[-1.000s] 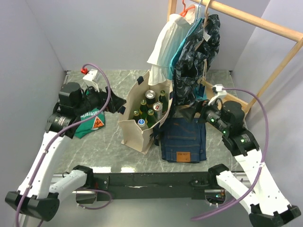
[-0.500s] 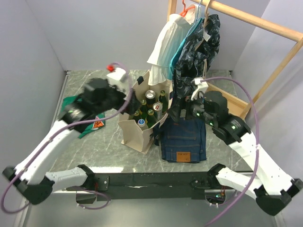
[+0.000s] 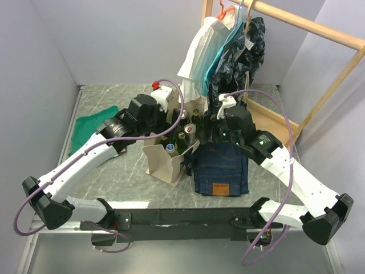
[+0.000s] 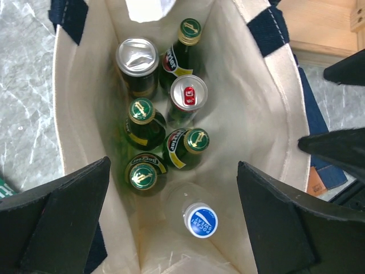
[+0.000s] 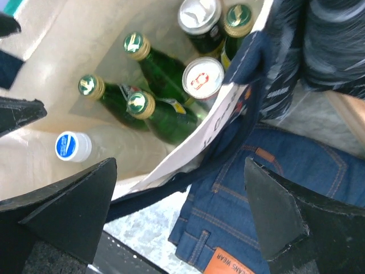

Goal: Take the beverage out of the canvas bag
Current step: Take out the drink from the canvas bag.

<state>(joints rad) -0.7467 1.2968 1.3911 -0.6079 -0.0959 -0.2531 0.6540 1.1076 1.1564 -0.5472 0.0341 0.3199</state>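
Observation:
The cream canvas bag with navy handles stands upright mid-table, its mouth open. Inside stand several green glass bottles, two cans and a clear bottle with a blue cap. My left gripper hovers over the bag's left rim; in the left wrist view it is open, looking straight down on the drinks. My right gripper hangs over the bag's right rim; in the right wrist view it is open above the bag's edge and handle. Neither touches a drink.
Folded blue jeans lie right beside the bag. A green printed cloth lies to the left. Clothes hang from a wooden rack behind the bag, close above my right wrist.
Both arms have swung inward from the table's sides and now hang over the bag's mouth. The green cloth is uncovered. Both grippers stay open.

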